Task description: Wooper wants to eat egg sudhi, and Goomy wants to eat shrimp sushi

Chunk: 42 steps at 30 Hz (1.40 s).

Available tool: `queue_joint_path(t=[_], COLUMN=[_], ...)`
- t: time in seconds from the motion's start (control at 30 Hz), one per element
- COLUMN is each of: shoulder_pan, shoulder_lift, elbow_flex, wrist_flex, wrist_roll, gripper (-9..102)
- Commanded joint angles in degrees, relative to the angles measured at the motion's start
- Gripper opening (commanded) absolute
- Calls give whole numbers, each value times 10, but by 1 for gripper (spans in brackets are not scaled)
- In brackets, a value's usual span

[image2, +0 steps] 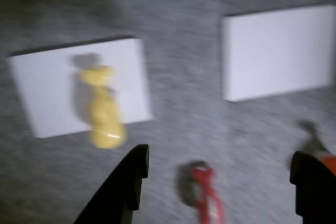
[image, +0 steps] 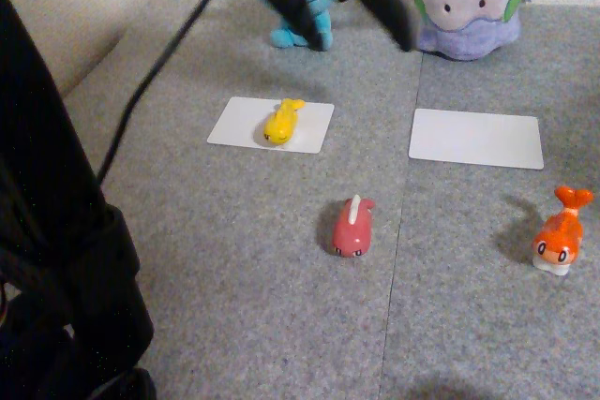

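Hand (image2: 220, 182) fingers apart, empty — pink-red toy (image: 352, 228) below, between both white cards (image: 476, 139).

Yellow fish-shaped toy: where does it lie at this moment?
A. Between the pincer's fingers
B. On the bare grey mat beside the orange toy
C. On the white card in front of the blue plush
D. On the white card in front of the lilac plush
C. The yellow toy rests on the white card before the blue plush; the wrist view shows the pincer open, holding nothing.
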Motion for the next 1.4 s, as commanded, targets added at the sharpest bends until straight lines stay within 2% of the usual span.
queue_joint_path(t=[0.0, 0.17, 0.33, 0.5, 0.7, 1.17, 1.37], shoulder_pan=[86, 205, 279, 329, 337, 319, 319], shoulder_lift=[37, 34, 18, -83, -193, -207, -208], elbow_flex=[-28, -25, -24, -27, -28, -29, -29], wrist_flex=[20, 61, 51, 24, -15, -69, -81], wrist_roll=[-55, -153, -221, -271, -292, -283, -285], gripper=[32, 32, 32, 31, 31, 31, 22])
